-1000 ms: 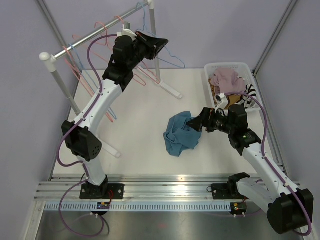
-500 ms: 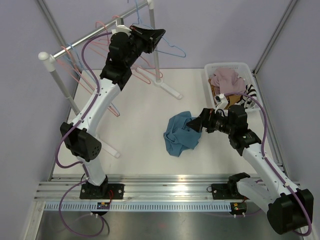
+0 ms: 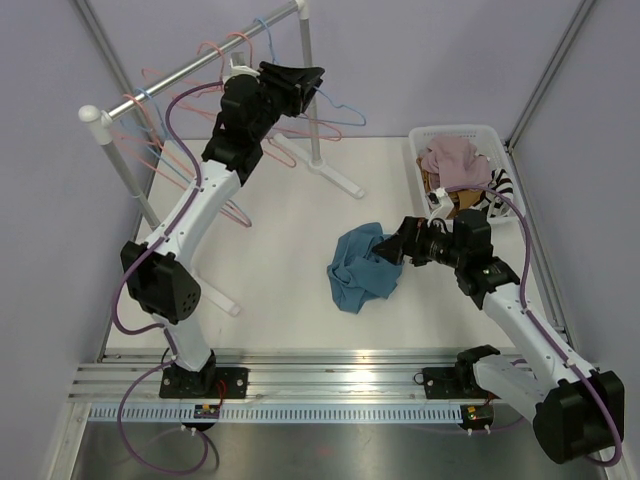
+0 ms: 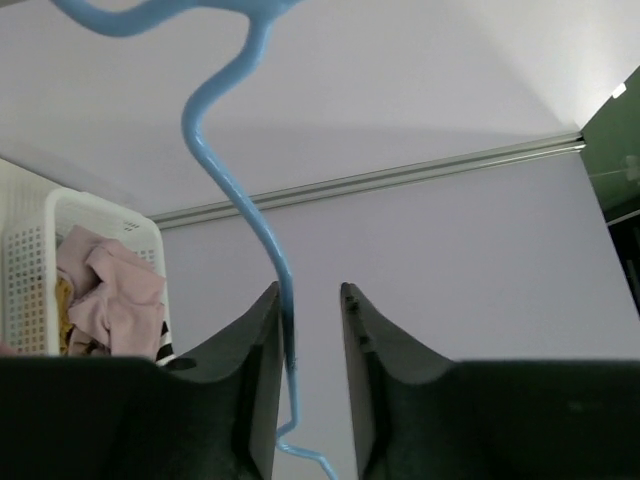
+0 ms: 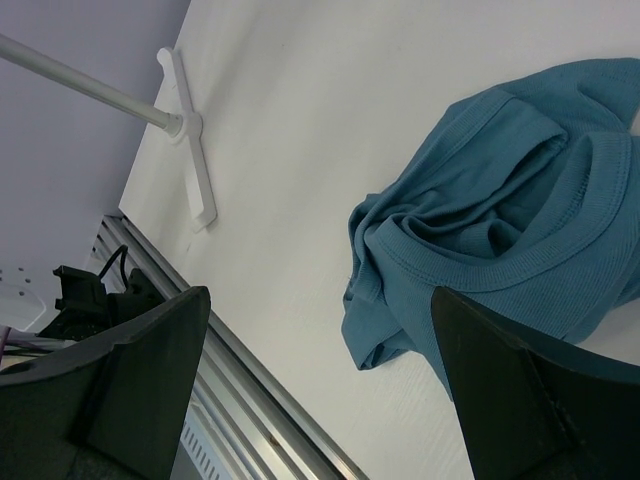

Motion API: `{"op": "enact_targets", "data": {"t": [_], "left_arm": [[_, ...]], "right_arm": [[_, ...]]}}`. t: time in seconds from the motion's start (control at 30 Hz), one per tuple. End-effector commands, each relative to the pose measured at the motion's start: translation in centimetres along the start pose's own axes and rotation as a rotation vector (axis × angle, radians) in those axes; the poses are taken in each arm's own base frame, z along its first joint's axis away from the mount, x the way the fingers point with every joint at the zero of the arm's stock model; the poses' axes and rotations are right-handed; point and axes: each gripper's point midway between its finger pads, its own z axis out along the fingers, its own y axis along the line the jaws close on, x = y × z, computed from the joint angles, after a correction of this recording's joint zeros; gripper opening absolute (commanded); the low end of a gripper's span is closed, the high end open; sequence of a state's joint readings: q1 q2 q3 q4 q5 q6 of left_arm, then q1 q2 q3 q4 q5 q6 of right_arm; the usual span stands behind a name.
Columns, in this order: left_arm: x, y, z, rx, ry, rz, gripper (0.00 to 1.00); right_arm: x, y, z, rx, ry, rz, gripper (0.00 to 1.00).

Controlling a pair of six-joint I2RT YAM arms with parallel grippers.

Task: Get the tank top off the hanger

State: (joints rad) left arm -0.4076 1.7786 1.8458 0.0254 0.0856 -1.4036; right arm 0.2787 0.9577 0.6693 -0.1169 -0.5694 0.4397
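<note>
- The teal cotton tank top (image 3: 362, 268) lies crumpled on the white table (image 3: 290, 240), well apart from the rack and off any hanger, so I judge the removal itself done.
- The step in hand looks like parking the bare blue wire hanger (image 3: 340, 108): the left gripper (image 3: 315, 78) is up by the grey metal rail (image 3: 190, 65), over which the hanger's hook appears to sit.
- From the left wrist, its jaws stand narrowly parted. The wire rests against one finger (image 4: 262, 330) and is not pinched.
- The right gripper (image 3: 392, 250) hovers just beside the top, jaws spread wide and gripping nothing.
- Next, I reckon, the left jaws need to widen and draw straight back so the wire does not snag.
</note>
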Motion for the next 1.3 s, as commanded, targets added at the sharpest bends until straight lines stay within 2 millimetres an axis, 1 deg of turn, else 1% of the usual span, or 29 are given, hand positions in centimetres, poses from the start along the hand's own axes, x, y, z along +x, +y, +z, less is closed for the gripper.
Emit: {"op": "enact_targets", "data": {"t": [0.0, 0.03, 0.07, 0.1, 0.13, 0.2, 0.23, 0.27, 0.3, 0.33, 0.4, 0.43, 0.5, 0.57, 0.6, 0.63, 0.67, 0.7, 0.77, 0.83, 0.87, 0.9, 0.97, 1.0, 1.03, 1.1, 1.17, 1.2, 1.27], "left_arm": [[0.2, -5.2, -0.9, 0.13, 0.023, 0.049, 0.39], [0.5, -5.4, -1.1, 0.135, 0.031, 0.06, 0.48], [0.7, -5.5, -1.2, 0.14, 0.039, 0.087, 0.53], [1.4, -5.8, -1.4, 0.143, 0.057, 0.1, 0.57], [1.6, -6.0, -1.7, 0.147, 0.064, 0.113, 0.64], [2.5, -6.4, -2.1, 0.16, 0.09, 0.157, 0.68], [2.6, -6.8, -2.6, 0.166, 0.092, 0.18, 0.71], [3.0, -7.0, -2.9, 0.172, 0.102, 0.192, 0.99], [3.5, -7.1, -3.1, 0.175, 0.115, 0.201, 0.99], [3.9, -6.8, -3.3, 0.17, 0.125, 0.209, 0.99], [4.5, -7.2, -4.1, 0.169, 0.132, 0.233, 0.99], [4.7, -6.8, -4.3, 0.162, 0.133, 0.248, 0.99], [5.1, -7.0, -5.0, 0.164, 0.137, 0.252, 0.99], [5.5, -5.5, -5.3, 0.115, 0.155, 0.251, 0.99], [5.8, -5.5, -5.6, 0.106, 0.16, 0.255, 0.99], [5.8, -5.0, -5.7, 0.08, 0.159, 0.272, 0.99], [5.8, -4.5, -5.8, 0.047, 0.157, 0.284, 0.99], [5.6, -3.6, -6.0, -0.017, 0.14, 0.295, 0.99], [5.3, -2.6, -6.2, -0.064, 0.13, 0.307, 0.99], [4.8, -2.3, -6.1, -0.09, 0.11, 0.316, 0.99], [4.7, -1.3, -6.2, -0.142, 0.11, 0.335, 0.99], [4.1, -2.2, -6.2, -0.138, 0.09, 0.348, 0.99], [4.2, -1.4, -6.3, -0.177, 0.104, 0.372, 0.99], [3.6, -1.6, -6.2, -0.181, 0.075, 0.384, 0.99], [3.4, -2.1, -6.3, -0.174, 0.072, 0.394, 0.99], [3.4, -2.4, -6.6, -0.175, 0.075, 0.421, 0.99], [3.1, -3.0, -6.9, -0.163, 0.072, 0.458, 0.99], [2.9, -2.9, -7.1, -0.175, 0.064, 0.47, 0.99], [2.5, -3.2, -7.5, -0.195, 0.066, 0.516, 0.99]], "right_arm": [[-0.5, 0.1, 0.6, -0.009, -0.001, -0.031, 1.0], [-0.5, -0.4, 0.8, 0.012, 0.003, -0.022, 0.99], [-0.4, -0.7, 1.0, 0.024, 0.008, -0.016, 1.0], [-0.5, -1.4, 1.1, 0.063, 0.007, -0.007, 0.99], [-0.3, -2.0, 1.4, 0.093, 0.019, 0.005, 0.99], [-0.2, -2.6, 1.7, 0.128, 0.035, 0.014, 0.99], [0.1, -3.0, 2.0, 0.142, 0.048, 0.023, 0.99], [0.2, -3.3, 2.1, 0.159, 0.052, 0.024, 0.99], [0.3, -3.2, 2.4, 0.16, 0.056, 0.018, 1.0], [0.6, -3.6, 2.7, 0.173, 0.069, 0.024, 1.0], [0.8, -4.0, 3.1, 0.205, 0.075, 0.021, 0.99], [1.1, -4.3, 3.3, 0.217, 0.086, 0.022, 1.0], [1.0, -4.6, 3.7, 0.238, 0.087, 0.018, 1.0], [1.5, -4.7, 4.2, 0.256, 0.108, 0.015, 1.0], [1.4, -5.1, 4.2, 0.29, 0.113, 0.007, 0.99], [2.0, -5.1, 4.6, 0.305, 0.139, -0.005, 0.99], [2.0, -5.4, 4.7, 0.327, 0.145, -0.013, 0.99], [1.8, -5.8, 4.7, 0.365, 0.142, -0.021, 1.0], [2.1, -6.0, 5.2, 0.377, 0.155, -0.024, 0.99], [2.2, -6.0, 5.5, 0.383, 0.154, -0.014, 0.99], [2.2, -6.0, 5.5, 0.386, 0.157, -0.012, 0.99], [2.2, -5.8, 5.7, 0.38, 0.155, -0.014, 0.99], [2.4, -5.8, 5.8, 0.377, 0.159, -0.011, 1.0], [2.4, -5.6, 5.9, 0.369, 0.156, -0.012, 1.0], [2.4, -5.5, 6.0, 0.364, 0.157, -0.011, 1.0], [2.3, -5.2, 6.2, 0.347, 0.159, -0.017, 0.99], [2.7, -5.2, 6.5, 0.347, 0.177, -0.026, 1.0], [2.6, -5.1, 6.7, 0.345, 0.179, -0.035, 1.0], [3.1, -5.0, 7.1, 0.341, 0.201, -0.043, 0.99]]}}
